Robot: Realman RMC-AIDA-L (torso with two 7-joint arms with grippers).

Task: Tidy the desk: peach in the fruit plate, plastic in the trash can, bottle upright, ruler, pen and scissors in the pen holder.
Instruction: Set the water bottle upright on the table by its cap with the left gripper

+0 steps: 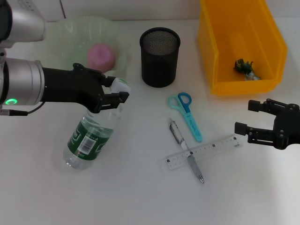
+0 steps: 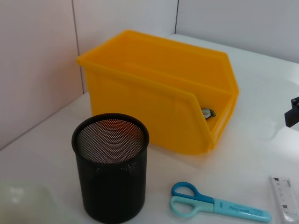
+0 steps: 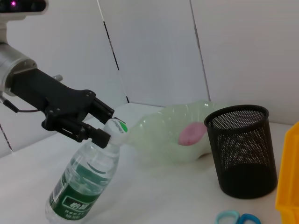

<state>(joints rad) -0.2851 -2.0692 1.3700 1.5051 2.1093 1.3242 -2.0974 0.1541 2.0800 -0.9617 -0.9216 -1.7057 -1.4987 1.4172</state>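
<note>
The bottle (image 1: 89, 140) leans on the desk (image 1: 140, 197), base down and cap tipped up into the left gripper (image 1: 114, 93), whose fingers are clamped on the cap itself, with the fruit plate (image 1: 70, 33) holding the peach (image 1: 101, 55) right behind that gripper. My guess is the crinkled, nearly empty body could twist or skid at the base as it is raised, and the cap could slip out or swing into the plate's rim. The right gripper (image 1: 244, 118) hovers with fingers apart, the ruler (image 1: 220, 146), pen (image 1: 180, 136) and scissors (image 1: 187, 115) just off its fingertips and the trash can (image 1: 215, 51) beyond it.
</note>
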